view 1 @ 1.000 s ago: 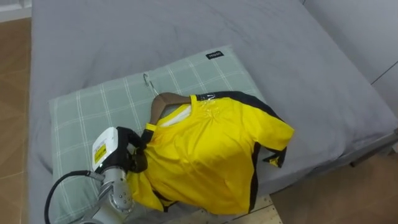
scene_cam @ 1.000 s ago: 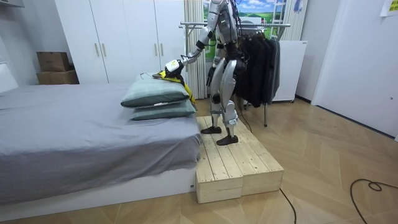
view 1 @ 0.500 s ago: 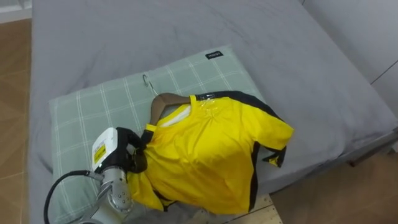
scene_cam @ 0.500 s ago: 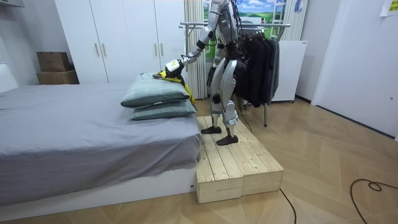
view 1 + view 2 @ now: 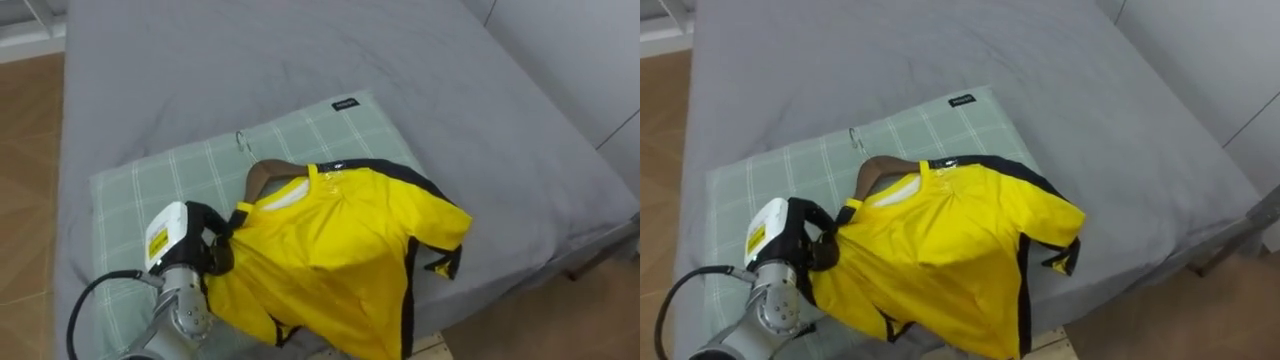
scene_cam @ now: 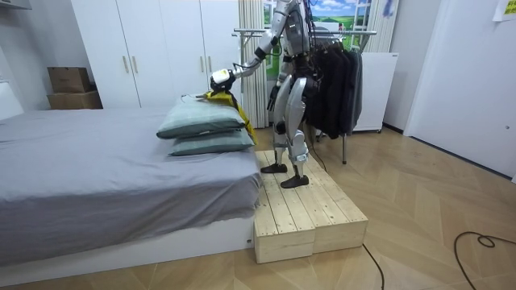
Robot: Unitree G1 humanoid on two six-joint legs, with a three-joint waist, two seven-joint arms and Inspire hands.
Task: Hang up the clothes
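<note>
Clearly the left hand (image 5: 213,256) has its dark fingers curled round the near shoulder of the yellow jersey (image 5: 330,250), where the cloth covers one end of the wooden hanger (image 5: 264,172). The rest of the jersey spreads away from the hand over the green checked pillow (image 5: 140,185) on the grey bed (image 5: 300,50).

The jersey looks light, limp and a little slick, so it would likely sag or slip if taken by the cloth alone. The stiff hanger is the better hold, at its neck under the wire hook (image 5: 240,140), just beyond the hand.

The eye views give the grip itself. The room view adds the hand held above two stacked pillows and, behind the robot and well apart from the hand, the clothes rail (image 6: 355,33) with dark garments (image 6: 330,80).
</note>
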